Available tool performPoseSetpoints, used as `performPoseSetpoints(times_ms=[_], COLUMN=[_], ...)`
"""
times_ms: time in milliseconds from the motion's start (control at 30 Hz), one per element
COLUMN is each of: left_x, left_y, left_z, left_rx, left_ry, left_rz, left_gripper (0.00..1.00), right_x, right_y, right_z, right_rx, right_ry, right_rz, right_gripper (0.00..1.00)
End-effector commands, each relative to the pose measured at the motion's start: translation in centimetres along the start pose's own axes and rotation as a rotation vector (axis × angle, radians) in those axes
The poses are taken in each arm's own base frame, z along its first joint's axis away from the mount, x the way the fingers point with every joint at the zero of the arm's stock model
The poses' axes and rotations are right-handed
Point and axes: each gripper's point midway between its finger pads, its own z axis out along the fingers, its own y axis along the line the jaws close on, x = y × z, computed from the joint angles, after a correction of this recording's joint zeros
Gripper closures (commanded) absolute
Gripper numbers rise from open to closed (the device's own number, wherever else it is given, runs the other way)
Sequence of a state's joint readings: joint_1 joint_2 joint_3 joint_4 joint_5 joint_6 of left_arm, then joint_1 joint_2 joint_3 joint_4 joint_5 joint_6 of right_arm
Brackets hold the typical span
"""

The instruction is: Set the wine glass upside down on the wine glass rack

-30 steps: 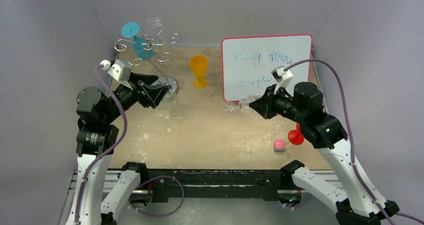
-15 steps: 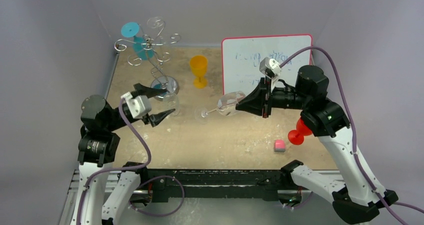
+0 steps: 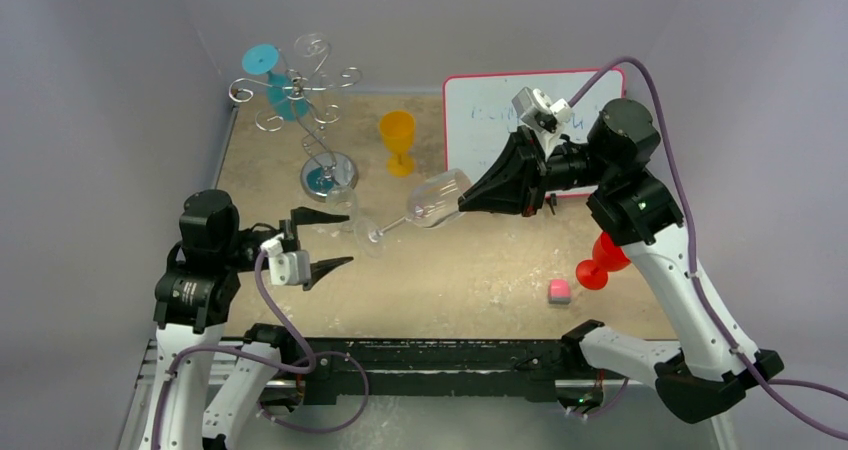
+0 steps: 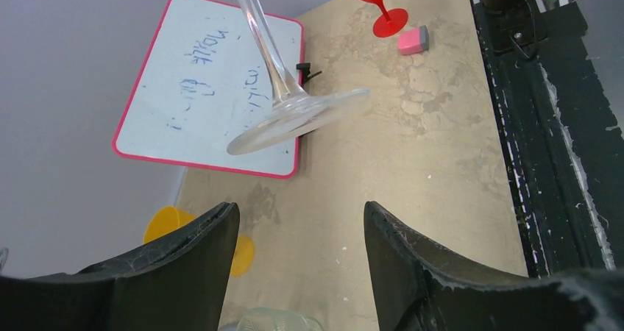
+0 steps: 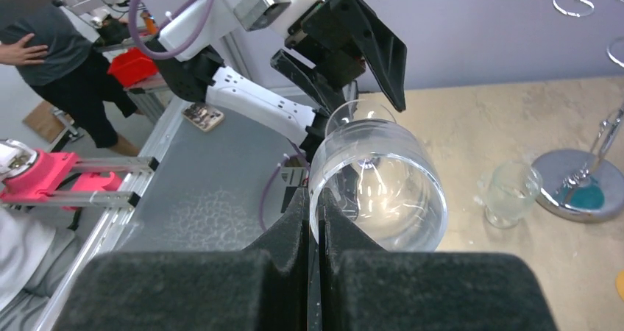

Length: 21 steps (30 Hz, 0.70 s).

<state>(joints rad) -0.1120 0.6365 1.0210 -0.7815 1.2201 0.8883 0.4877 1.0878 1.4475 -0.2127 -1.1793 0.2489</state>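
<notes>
Glass cup (image 5: 508, 191) beside wine glass rack (image 3: 336, 173); yellow goblet (image 3: 397, 135) near.

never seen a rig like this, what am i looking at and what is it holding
These are two robot arms bolted at the near edge of a table, each ending in a two-finger gripper. One picture looks down from above and behind; the other two come from a camera on each wrist. The right gripper pinches the rim of a clear wine glass, tilted in the air. The left gripper is open and empty, facing the glass's foot. On the table: a wire wine glass rack with a teal glass hanging on it, an orange goblet, a red glass, a whiteboard, a pink eraser and a second clear glass.
</notes>
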Motion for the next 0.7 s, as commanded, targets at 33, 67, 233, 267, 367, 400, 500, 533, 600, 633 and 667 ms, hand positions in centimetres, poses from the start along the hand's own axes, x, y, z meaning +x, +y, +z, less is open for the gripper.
performPoseSetpoints(times_ms=[33,67,233,267,367,400,500,533,600,633,667], left_x=[-2.1,-2.2,-2.3,-2.4,-2.5,-2.5,-2.7,-2.8,-3.0,-3.0,-3.1], left_y=[-0.4,-0.4,-0.3,-0.3,-0.1,-0.1,-0.3,-0.3,-0.5,-0.7,-0.9], left_z=[-0.1,-0.1,-0.2,-0.2,-0.2,-0.2,-0.3,-0.3,-0.3,-0.3,-0.3], left_rx=[0.045,0.046,0.042,0.040,0.037,0.037,0.041,0.043,0.050,0.056,0.062], left_ry=[-0.063,-0.063,-0.061,-0.058,-0.056,-0.057,-0.061,-0.063,-0.073,-0.079,-0.088], left_rz=[0.135,0.139,0.155,0.157,0.162,0.164,0.166,0.165,0.167,0.165,0.167], left_gripper=[0.38,0.38,0.39,0.39,0.39,0.39,0.40,0.40,0.40,0.40,0.40], right_x=[-2.5,-2.2,-1.6,-1.5,-1.1,-0.9,-0.3,-0.2,-0.2,-0.3,-0.4], right_y=[2.9,2.7,2.0,2.0,1.9,1.8,1.0,0.8,0.5,0.3,0.1], right_z=[-0.2,-0.1,0.1,0.2,0.3,0.3,0.6,0.7,0.9,1.0,1.1], right_rx=[-0.139,-0.142,-0.155,-0.161,-0.182,-0.189,-0.189,-0.193,-0.201,-0.202,-0.202], right_ry=[-0.037,-0.032,-0.022,-0.021,-0.015,-0.011,-0.006,-0.004,-0.003,-0.007,-0.010], right_rz=[-0.106,-0.097,-0.071,-0.068,-0.063,-0.058,-0.035,-0.028,-0.020,-0.023,-0.023], right_gripper=[1.00,1.00,1.00,1.00,1.00,1.00,1.00,1.00,1.00,1.00,1.00])
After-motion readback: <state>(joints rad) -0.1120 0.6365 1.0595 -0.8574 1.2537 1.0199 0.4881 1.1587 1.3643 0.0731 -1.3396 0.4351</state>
